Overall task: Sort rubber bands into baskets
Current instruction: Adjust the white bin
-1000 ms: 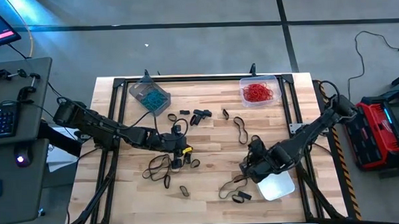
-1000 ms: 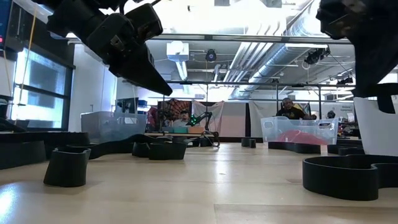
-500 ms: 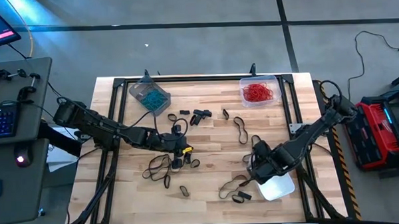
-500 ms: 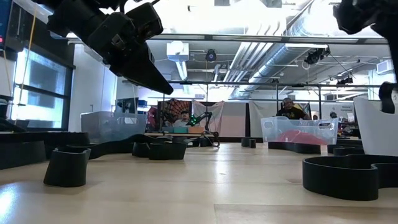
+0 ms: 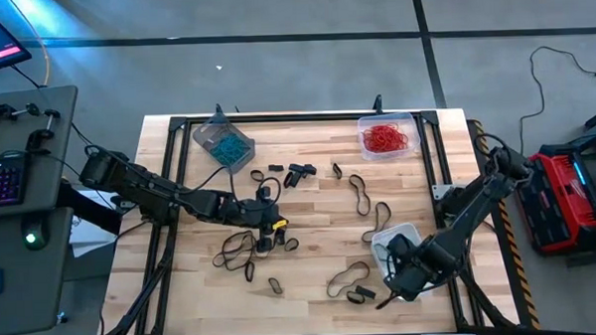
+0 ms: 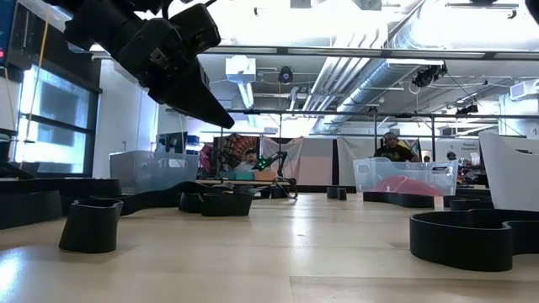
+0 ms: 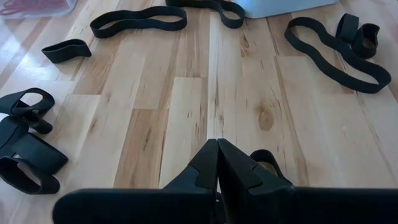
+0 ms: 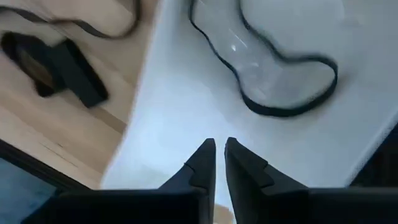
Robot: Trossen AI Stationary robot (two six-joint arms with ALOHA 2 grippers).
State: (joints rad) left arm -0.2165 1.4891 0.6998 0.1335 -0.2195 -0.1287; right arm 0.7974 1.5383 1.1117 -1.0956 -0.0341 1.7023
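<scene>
Black rubber bands [image 5: 359,192] lie scattered over the wooden table. My right gripper [image 5: 394,276] hangs over the whitish basket [image 5: 390,238] near the front right. Its fingers [image 8: 205,155] stand a narrow gap apart with nothing between them. A thin black band [image 8: 267,81] lies inside that basket [image 8: 186,106]. My left gripper [image 5: 268,228] hovers shut and empty at mid-table among black bands [image 7: 140,20], its point [image 6: 215,114] well above the wood. The grey-tinted basket [image 5: 223,142] holds teal bands. The clear basket [image 5: 386,137] holds red ones.
A black metal frame [image 5: 276,119] borders the tabletop. Thick black bands [image 6: 463,237] and a small loop [image 6: 91,225] lie near the front edge. A desk with a keyboard [image 5: 0,178] stands left of the table, a red case [image 5: 567,198] on the floor at the right.
My right arm has swung toward the front edge, out of the low view, and let a black band go into the whitish basket. The left arm has not moved.
</scene>
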